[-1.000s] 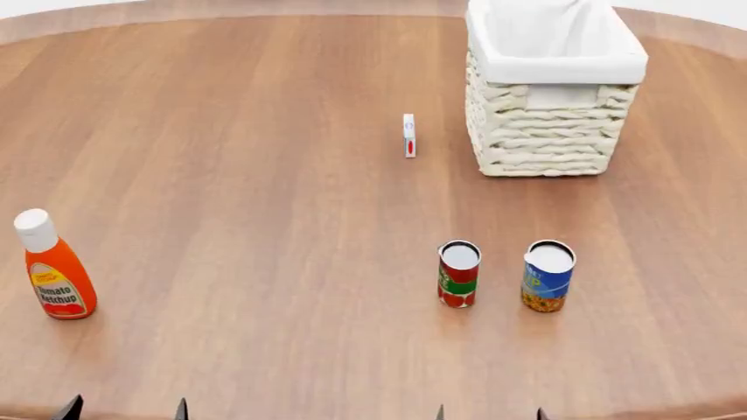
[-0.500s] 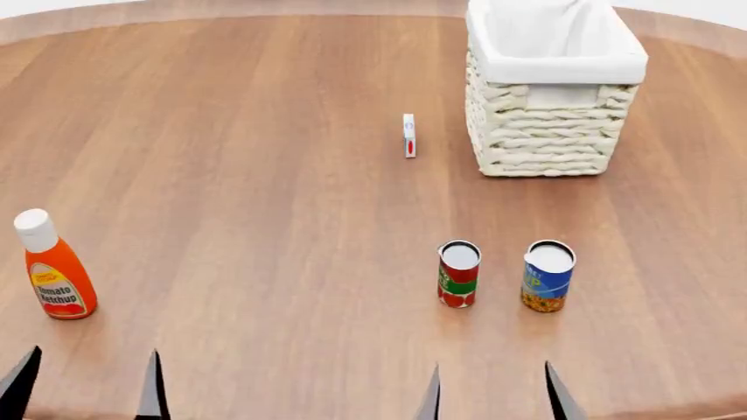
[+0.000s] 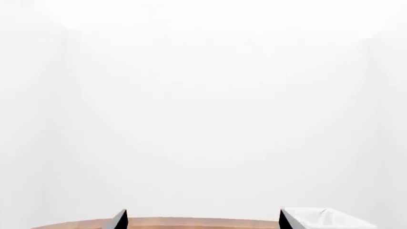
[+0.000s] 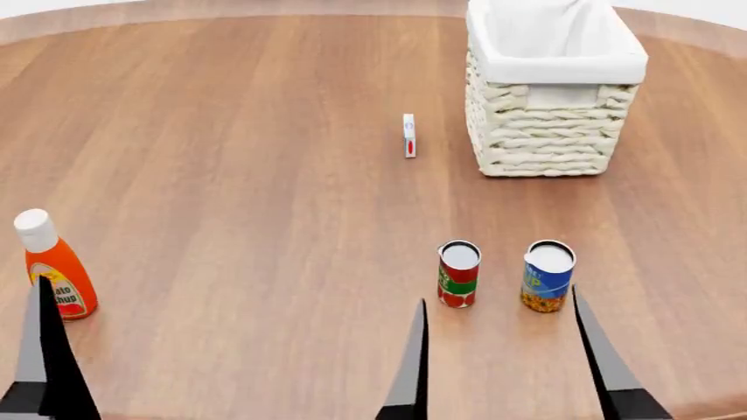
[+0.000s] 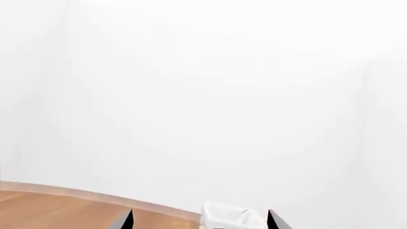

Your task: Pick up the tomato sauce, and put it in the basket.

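Tomato sauce (image 4: 459, 274) stands upright on the table (image 4: 233, 175), near edge, just beside a blue-and-yellow can (image 4: 548, 276), well apart from the basket (image 4: 554, 96) at the far side; nothing done yet: grab, lift, drop all left; basket's inside mostly out of view; right gripper (image 4: 502, 359) fingers spread wide, empty, short of the can; left gripper (image 4: 47, 350) shows both fingers, spread wide; ketchup bottle (image 4: 52, 267) partly behind it; wrist cams mostly blank white.

Red/green tomato sauce (image 4: 459, 275), cream woven basket (image 4: 548, 131) w/ white lining.
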